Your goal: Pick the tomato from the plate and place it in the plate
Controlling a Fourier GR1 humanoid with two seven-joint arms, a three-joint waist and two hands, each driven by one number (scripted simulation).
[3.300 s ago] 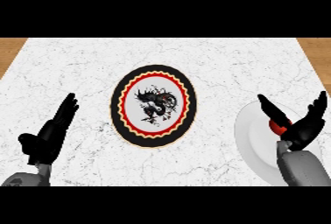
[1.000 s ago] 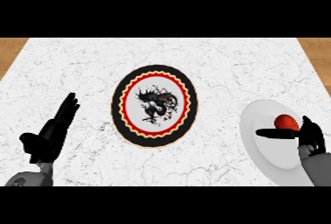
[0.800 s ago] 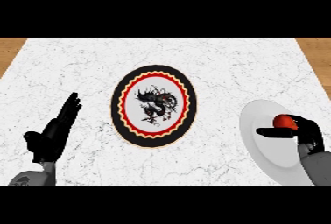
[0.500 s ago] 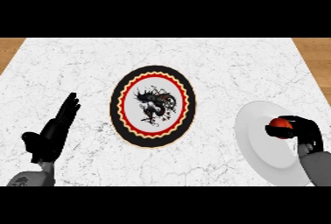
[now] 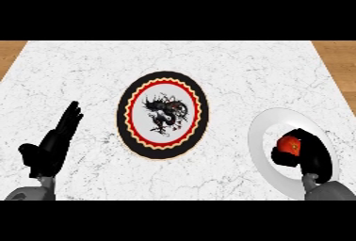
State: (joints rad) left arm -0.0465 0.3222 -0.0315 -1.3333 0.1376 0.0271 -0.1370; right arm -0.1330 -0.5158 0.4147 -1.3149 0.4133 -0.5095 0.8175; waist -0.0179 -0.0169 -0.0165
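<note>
My right hand is curled round the tomato on the white plate at the right. It looks smooth, round and soft, so I'd cradle its sides. My left hand rests open at the near left; the patterned plate waits mid-tabletop.

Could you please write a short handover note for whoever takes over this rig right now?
Right robot hand: fingers curled round the tomato, which is over the white plate at the right.
Left robot hand: open, resting at the left, holding nothing.
Patterned plate: centre of the counter, nothing on it.
Done: tomato grasped.
Left: lift it, carry it to the patterned plate, release.
</note>
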